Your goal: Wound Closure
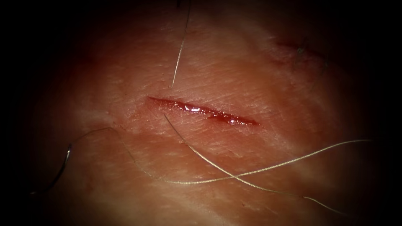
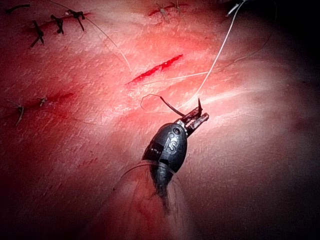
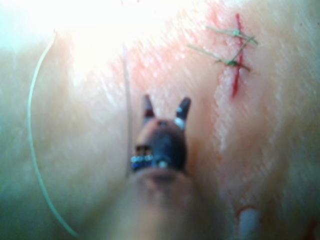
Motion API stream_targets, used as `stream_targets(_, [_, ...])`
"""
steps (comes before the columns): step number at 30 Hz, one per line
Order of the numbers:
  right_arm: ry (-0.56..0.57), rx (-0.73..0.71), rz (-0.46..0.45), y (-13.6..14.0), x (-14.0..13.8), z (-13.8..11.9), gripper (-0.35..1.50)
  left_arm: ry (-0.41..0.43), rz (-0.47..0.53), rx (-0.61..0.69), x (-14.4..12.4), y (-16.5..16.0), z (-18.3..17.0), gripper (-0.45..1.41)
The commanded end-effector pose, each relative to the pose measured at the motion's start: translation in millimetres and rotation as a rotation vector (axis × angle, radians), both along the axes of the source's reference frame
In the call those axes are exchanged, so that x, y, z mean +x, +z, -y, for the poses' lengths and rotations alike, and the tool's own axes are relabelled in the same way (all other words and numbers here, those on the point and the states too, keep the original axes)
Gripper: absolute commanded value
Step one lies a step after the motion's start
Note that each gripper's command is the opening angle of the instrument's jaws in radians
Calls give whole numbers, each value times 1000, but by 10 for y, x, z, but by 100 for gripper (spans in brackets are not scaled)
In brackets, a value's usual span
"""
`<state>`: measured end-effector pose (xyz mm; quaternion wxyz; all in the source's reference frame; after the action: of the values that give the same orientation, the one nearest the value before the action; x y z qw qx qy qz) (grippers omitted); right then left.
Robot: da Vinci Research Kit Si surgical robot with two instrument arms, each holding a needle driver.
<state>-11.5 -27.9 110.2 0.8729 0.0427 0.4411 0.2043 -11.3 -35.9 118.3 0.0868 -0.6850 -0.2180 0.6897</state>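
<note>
1. The curved needle point(image 1: 65, 164) is in the left tool's jaws, well left of the cut point(image 1: 201, 111) and on its near side. The left tool holds it. Its lower end fades into shadow, so I cannot tell whether that end is in the tissue.
2. The thread point(image 1: 201, 181) enters the skin on the far side of the cut near its left end and comes out on the near side. It then trails in slack, crossing strands across the near tissue.
3. In its wrist view, the right tool point(image 3: 165, 107) has its jaws spread wide and holds nothing.
4. The left tool point(image 2: 196, 116) sits right at a pale strand of thread. I cannot tell whether it grips that strand.
5. Handling, as I judge it:
   - The needle is light, stiff and slick, so it is best taken on the body of its curve, away from the point and the thread end.
   - The thread is limp, fine and easily frayed.
   - The tissue is soft and yielding.
</note>
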Motion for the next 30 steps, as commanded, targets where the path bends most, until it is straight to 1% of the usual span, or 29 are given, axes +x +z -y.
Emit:
stream_targets(1, [12,7,-36,-6,41,-16,126,8,3,2,-6,7,7,-45])
stream_targets(2, [16,9,-43,-10,54,-22,126,14,4,1,-6,7,8,-45])
stream_targets(4, [-65,-88,-53,-15,83,-32,126,21,7,0,-3,7,8,-45])
stream_targets(6, [-139,-159,-69,-17,104,-37,126,19,3,0,1,7,8,-45])
stream_targets(7, [-172,-186,-66,-16,113,-38,126,20,4,0,2,6,8,-45])
stream_targets(9, [-216,-197,-62,-14,131,-37,126,19,3,0,5,5,9,-45])
stream_targets(12, [-287,-195,-48,-10,153,-28,128,20,3,0,5,3,11,-45])
stream_targets(14, [-292,-193,-55,-8,167,-23,126,18,2,0,3,3,11,-45])
stream_targets(16, [-230,-147,-64,-6,182,-21,126,12,-2,-1,-4,4,11,-45])
stream_targets(19, [-179,-107,-63,-3,214,-18,125,24,7,-3,-17,6,14,-45])
stream_targets(20, [-163,-111,-62,-2,230,-19,125,29,9,-4,-21,6,15,-45])
stream_targets(21, [-168,-133,-71,-1,243,-20,125,34,10,-7,-26,8,17,-45])
stream_targets(24, [-220,-234,-141,5,285,-17,125,50,18,-11,-31,10,20,-45])
stream_targets(25, [-254,-280,-168,11,309,-10,125,59,26,-11,-30,10,21,-45])
stream_targets(26, [-280,-307,-188,17,324,-3,121,57,24,-12,-28,9,20,-45])
stream_targets(27, [-280,-307,-188,17,324,-3,121,57,24,-12,-28,9,20,-45])
stream_targets(28, [-305,-341,-223,26,343,9,115,52,19,-13,-25,9,20,-45])
stream_targets(29, [-305,-341,-223,26,343,9,115,52,19,-13,-25,9,20,-45])
stream_targets(30, [-323,-352,-238,34,353,17,115,51,18,-13,-23,9,20,-45])
